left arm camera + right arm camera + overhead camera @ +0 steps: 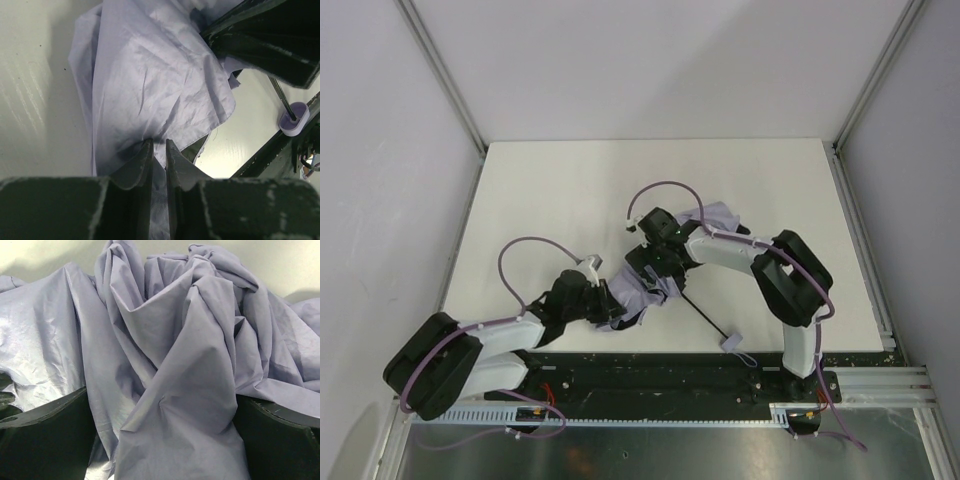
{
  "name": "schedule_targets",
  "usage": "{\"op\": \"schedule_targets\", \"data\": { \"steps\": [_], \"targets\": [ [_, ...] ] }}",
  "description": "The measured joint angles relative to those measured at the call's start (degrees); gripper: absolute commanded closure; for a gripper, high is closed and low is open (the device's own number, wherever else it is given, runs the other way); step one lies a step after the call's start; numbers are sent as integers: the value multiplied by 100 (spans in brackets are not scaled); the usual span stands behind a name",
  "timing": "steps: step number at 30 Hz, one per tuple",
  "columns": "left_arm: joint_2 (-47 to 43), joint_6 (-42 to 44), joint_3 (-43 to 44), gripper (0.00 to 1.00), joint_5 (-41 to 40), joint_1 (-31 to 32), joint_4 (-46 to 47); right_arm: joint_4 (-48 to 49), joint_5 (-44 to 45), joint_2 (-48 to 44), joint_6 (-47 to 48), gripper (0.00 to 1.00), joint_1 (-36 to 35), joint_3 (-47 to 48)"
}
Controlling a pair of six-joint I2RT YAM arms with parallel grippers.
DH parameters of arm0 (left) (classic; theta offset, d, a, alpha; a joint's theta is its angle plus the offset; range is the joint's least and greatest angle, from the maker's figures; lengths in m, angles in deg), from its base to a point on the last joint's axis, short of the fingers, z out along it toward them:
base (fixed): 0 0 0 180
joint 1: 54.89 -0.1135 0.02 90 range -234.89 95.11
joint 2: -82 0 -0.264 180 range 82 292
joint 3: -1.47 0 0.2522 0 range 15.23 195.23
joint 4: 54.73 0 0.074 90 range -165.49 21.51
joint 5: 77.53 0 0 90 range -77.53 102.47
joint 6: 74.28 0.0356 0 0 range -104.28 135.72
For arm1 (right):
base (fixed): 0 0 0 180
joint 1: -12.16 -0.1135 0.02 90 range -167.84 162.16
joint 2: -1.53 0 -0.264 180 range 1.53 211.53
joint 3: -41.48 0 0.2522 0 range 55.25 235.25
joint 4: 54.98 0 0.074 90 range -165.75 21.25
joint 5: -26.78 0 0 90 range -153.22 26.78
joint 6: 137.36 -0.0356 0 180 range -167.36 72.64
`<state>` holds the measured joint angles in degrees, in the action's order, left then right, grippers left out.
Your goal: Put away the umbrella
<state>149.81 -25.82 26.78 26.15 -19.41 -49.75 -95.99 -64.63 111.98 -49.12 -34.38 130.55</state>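
The umbrella lies collapsed near the table's front middle, its lavender canopy (638, 290) crumpled between my two grippers. Its thin black shaft (705, 315) runs right and forward to the small lavender handle (734, 342), also in the left wrist view (294, 119). My left gripper (618, 310) is at the canopy's left edge, its fingers (144, 160) pinched on a fold of fabric (150, 85). My right gripper (655, 270) is pressed down into the canopy from the far side. Its jaws stand wide apart, with a bunch of fabric (190, 365) filling the gap between the fingers (45, 425).
The white table (570, 190) is walled by grey panels at the back and both sides. A black rail (650, 375) with both arm bases runs along the near edge, just past the handle. My right wrist (265, 40) looms close above the canopy in the left wrist view.
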Motion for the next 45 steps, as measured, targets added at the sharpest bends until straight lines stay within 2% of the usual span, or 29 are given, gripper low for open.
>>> {"op": "schedule_targets", "data": {
  "steps": [4, 12, 16, 24, 32, 45],
  "targets": [
    [-79, 0, -57, 81, -2, -4, -2, -262, -13, -232, -42, 1, 131, 15],
    [-81, 2, -57, 81, 0, -4, -2, -527, -671, -1759, -109, 1, 437, 83],
    [-81, 2, -57, 81, 2, -4, -2, -535, -811, -1849, -72, 1, 426, 286],
    [-81, 2, -57, 81, 4, -4, -2, -459, -1045, -1274, 319, 1, 553, 348],
    [-85, 2, -57, 82, 7, -4, -4, -398, -553, -254, 485, 1, 310, 332],
    [-151, 2, -57, 82, 9, -15, -7, -240, -35, 284, 461, 1, -122, 284]
  ]
}}
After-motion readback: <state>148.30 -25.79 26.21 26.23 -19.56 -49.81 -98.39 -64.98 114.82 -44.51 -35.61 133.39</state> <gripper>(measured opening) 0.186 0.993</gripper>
